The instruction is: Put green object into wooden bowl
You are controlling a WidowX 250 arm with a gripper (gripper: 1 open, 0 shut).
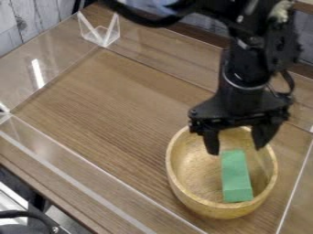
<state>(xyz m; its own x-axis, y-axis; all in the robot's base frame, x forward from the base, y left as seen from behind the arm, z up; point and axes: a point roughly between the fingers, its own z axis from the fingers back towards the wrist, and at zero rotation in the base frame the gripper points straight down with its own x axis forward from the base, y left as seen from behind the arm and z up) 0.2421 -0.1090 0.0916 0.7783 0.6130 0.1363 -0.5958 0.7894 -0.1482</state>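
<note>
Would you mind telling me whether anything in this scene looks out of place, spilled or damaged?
Nothing stands out. The flat bright-green block lies inside the round light wooden bowl, which sits upright on the wooden table. The black gripper hangs open just above the bowl. No spills or damage are visible.
</note>
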